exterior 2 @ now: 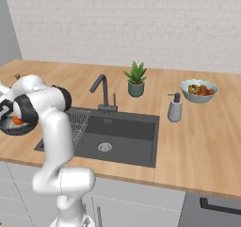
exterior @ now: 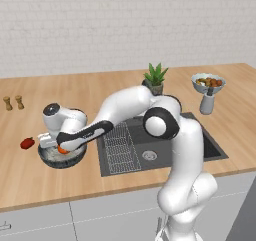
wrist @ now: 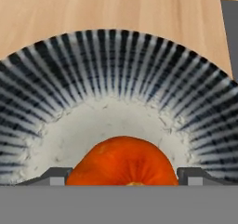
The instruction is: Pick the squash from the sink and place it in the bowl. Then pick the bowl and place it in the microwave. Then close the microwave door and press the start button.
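Observation:
The small orange-red squash (wrist: pixel 123 165) lies between my two fingertips (wrist: pixel 56 176), low over the speckled whitish inside of the bowl (wrist: pixel 116 69). My gripper (exterior: pixel 61 147) reaches down into that ribbed dark bowl (exterior: pixel 62 159), which stands on the wooden counter left of the sink (exterior: pixel 150 145). Both jaws stand open at the squash's sides, so the gripper is not shut on it. From the right base view, the bowl (exterior 2: pixel 14 128) and squash (exterior 2: pixel 17 120) peek out at the far left behind my arm. The microwave and its door are out of view.
A dark red pepper (exterior: pixel 27 143) lies left of the bowl. Two small shakers (exterior: pixel 13 102) stand further back. Behind the sink are a faucet (exterior 2: pixel 101 92) and a potted plant (exterior: pixel 156 77); to its right are a soap dispenser (exterior 2: pixel 175 108) and a fruit bowl (exterior: pixel 208 82).

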